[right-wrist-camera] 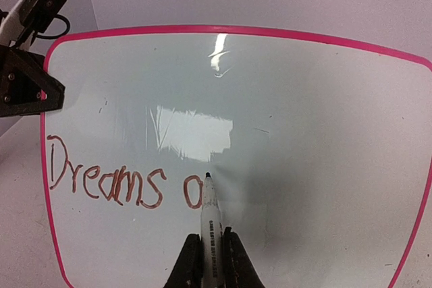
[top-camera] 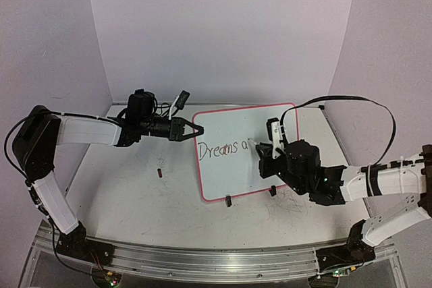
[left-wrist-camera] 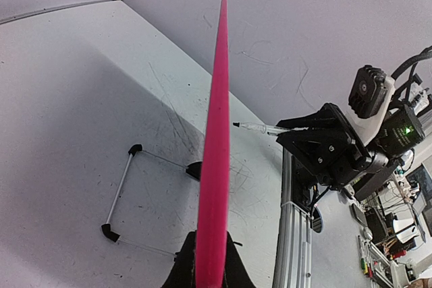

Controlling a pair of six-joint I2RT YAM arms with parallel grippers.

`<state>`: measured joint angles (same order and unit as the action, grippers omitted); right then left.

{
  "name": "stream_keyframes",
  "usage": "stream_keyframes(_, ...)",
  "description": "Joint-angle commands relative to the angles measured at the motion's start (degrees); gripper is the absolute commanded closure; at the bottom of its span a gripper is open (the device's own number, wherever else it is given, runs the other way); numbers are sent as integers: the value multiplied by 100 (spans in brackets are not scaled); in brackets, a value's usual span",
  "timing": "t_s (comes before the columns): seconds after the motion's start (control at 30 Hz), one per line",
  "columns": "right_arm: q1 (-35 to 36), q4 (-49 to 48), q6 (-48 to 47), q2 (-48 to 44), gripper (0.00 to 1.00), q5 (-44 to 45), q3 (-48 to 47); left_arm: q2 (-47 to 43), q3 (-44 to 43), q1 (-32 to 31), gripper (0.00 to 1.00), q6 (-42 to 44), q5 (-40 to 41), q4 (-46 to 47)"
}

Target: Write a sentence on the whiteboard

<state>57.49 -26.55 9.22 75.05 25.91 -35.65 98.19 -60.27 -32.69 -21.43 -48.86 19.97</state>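
Left tool (top-camera: 183, 128) pinching the pink-rimmed white whiteboard (right-wrist-camera: 304, 133) steady, glide your right tool's (right-wrist-camera: 211, 254) tightly gripped slim white marker (right-wrist-camera: 210, 214) gently (light, even strokes).

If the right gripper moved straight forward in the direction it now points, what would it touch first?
The right gripper holds a marker; its tip would meet the whiteboard first, and it looks to be touching the surface now.
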Motion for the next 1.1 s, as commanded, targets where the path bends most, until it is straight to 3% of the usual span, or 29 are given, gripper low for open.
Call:
stream_keyframes(0.0, -65, -260, -97, 154, 100, 89, -285, -197, -37, 8, 100, 78, 249, -204)
stream_keyframes(1.07, -107, 288, 489, 55, 100, 39, 118, -201, -36, 8, 100, 86, 264, -204)
